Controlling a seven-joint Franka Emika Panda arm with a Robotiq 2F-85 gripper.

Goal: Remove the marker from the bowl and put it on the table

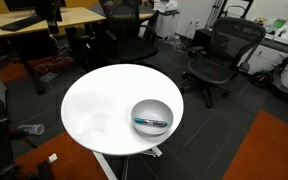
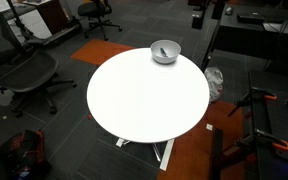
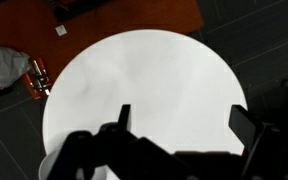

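Observation:
The shiny grey bowl (image 1: 152,104) stands near the edge of the round white table (image 1: 99,105); in an exterior view it sits at the far edge (image 2: 165,51) of the table (image 2: 144,95). The teal-blue marker (image 1: 151,122) lies inside the bowl. My gripper (image 3: 184,120) is open and empty, high above the table (image 3: 144,75). The wrist view shows only part of the bowl and no marker; my gripper body hides the lower part of the view.
Black office chairs (image 1: 219,55) (image 2: 24,75) stand around the table. A wooden desk (image 1: 44,20) is at the back. Orange carpet (image 3: 114,20) and a white bag (image 3: 4,68) lie beside the table.

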